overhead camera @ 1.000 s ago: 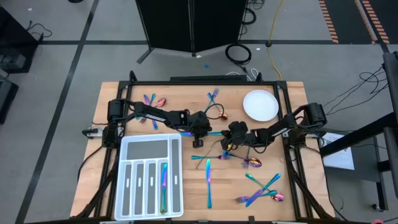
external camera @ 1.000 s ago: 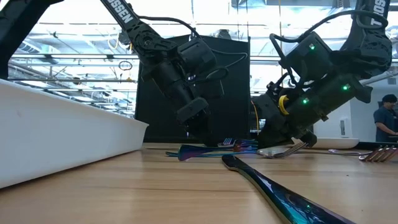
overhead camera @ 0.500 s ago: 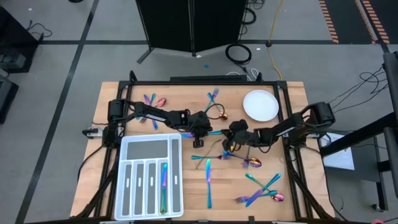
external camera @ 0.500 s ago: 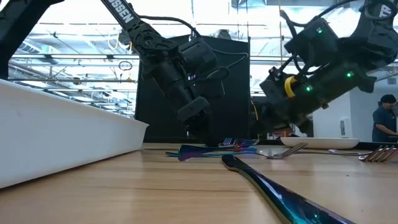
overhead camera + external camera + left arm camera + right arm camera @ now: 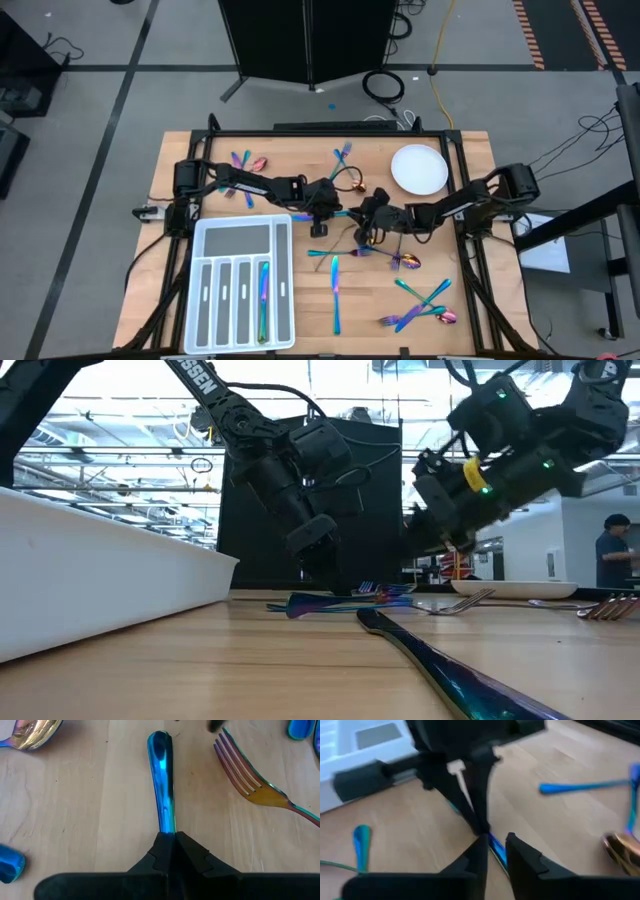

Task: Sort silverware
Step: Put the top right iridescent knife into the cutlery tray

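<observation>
Your left gripper (image 5: 169, 840) pinches the slim, glossy blue handle (image 5: 162, 780) of one iridescent piece flat on the pale wood-grain table (image 5: 190, 150), jaws closed tight around it. Your right gripper (image 5: 495, 845) hangs just beside it mid-table, matte black fingers parted a little, gripping nothing. A gold-and-purple fork (image 5: 250, 780) lies nearby; one piece rests in the white moulded tray (image 5: 205, 235).

tray (image 5: 243, 235) left of plate (image 5: 418, 170)

Grey floor (image 5: 90, 60), black cabinet (image 5: 305, 40), glazed ceiling (image 5: 100, 430)
</observation>
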Robot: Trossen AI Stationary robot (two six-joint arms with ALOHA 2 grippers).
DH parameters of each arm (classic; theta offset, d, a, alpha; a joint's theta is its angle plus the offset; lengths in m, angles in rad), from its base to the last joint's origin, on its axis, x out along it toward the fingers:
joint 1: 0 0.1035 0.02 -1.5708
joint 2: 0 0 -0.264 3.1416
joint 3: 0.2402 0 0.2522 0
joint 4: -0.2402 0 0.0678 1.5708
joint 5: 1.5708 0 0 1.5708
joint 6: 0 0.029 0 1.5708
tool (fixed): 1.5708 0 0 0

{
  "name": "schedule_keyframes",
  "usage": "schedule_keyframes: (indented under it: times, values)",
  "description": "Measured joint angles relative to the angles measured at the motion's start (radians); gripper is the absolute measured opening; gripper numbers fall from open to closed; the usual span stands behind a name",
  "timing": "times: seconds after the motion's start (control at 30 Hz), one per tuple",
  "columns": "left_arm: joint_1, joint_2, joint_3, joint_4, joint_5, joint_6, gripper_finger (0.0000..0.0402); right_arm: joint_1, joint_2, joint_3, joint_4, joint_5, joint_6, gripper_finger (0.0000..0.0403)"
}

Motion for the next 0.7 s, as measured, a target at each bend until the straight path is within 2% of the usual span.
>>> schedule_keyframes:
  times: [0.13,0.27,0.53,0.7]
  values:
    - [0.0,-0.029,0.0,0.002,0.0,0.0,0.0018,-0.031,0.031,0.028,-0.002,-0.028,-0.044,0.009]
    - [0.0,-0.04,0.001,0.001,0.0,0.0,0.0018,-0.055,0.071,0.029,0.007,-0.053,-0.076,0.0101]
    - [0.0,-0.045,0.002,-0.018,0.0,0.0,0.0019,-0.064,0.083,0.03,0.043,-0.079,-0.11,0.009]
    - [0.0,-0.045,0.002,-0.032,0.0,0.0,0.002,-0.064,0.082,0.03,0.02,-0.075,-0.055,0.0066]
